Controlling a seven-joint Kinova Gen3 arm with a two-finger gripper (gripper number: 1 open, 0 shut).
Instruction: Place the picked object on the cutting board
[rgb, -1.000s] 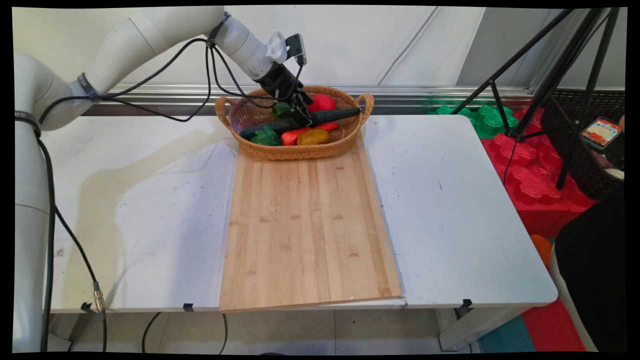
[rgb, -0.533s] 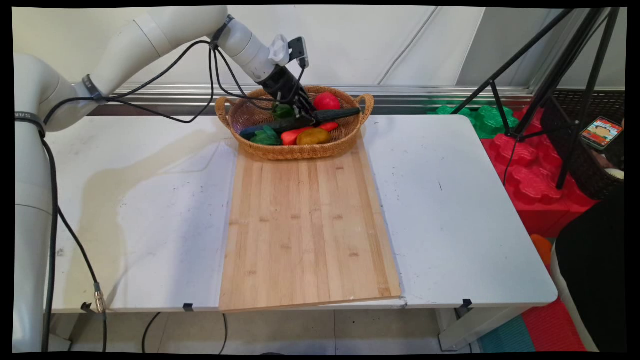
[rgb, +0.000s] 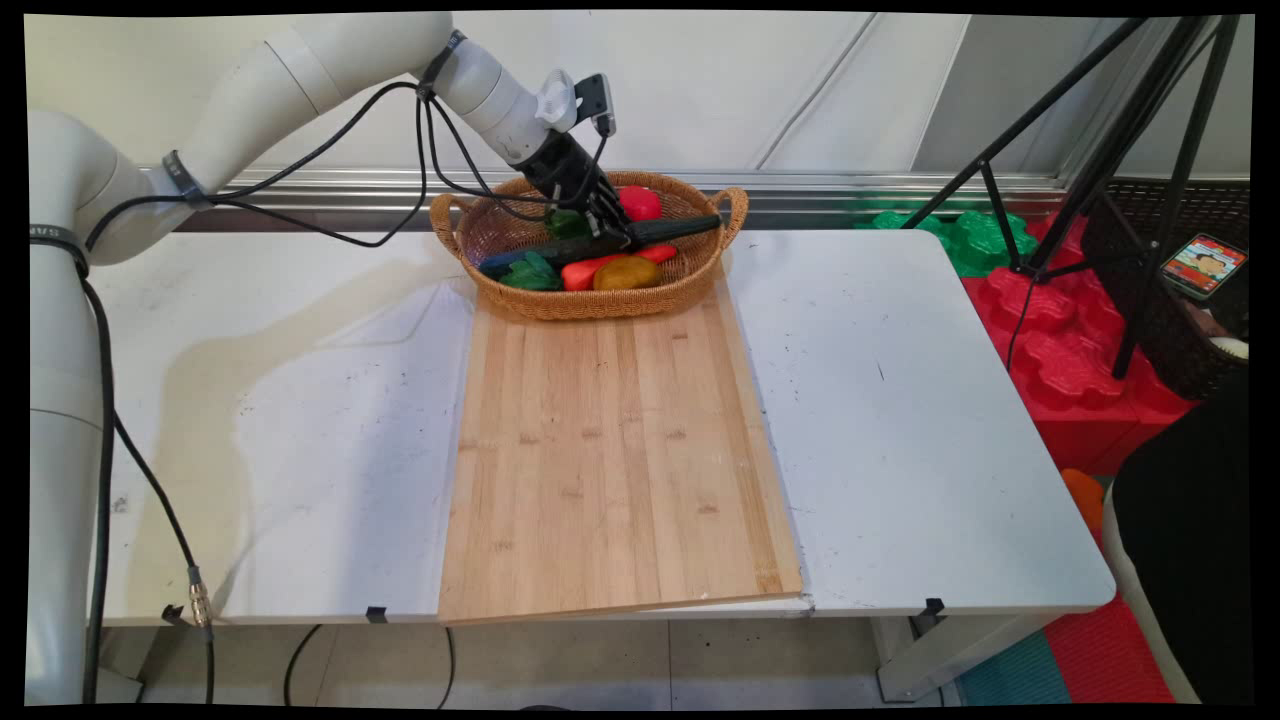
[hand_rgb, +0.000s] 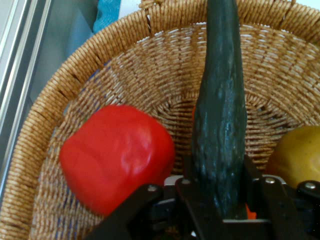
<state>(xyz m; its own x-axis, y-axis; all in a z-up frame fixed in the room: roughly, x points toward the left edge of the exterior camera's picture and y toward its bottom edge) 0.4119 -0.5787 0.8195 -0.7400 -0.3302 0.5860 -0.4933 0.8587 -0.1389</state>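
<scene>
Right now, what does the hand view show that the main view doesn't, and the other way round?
Only the hand view shows the claw shut on the dark green cucumber, its fingers against both sides, with the basket's weave close up.

Only the main view shows the wooden board on the white table, the green vegetable and the long red vegetable in the basket.

Both show the wicker basket, the cucumber, the red pepper and the yellow potato.

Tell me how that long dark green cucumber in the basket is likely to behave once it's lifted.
The cucumber sits between the tool's fingers near its middle, so the free ends may sag or swing. It looks stiff and keeps its shape. Its rounded, shiny skin could slip or roll in the basket.
</scene>
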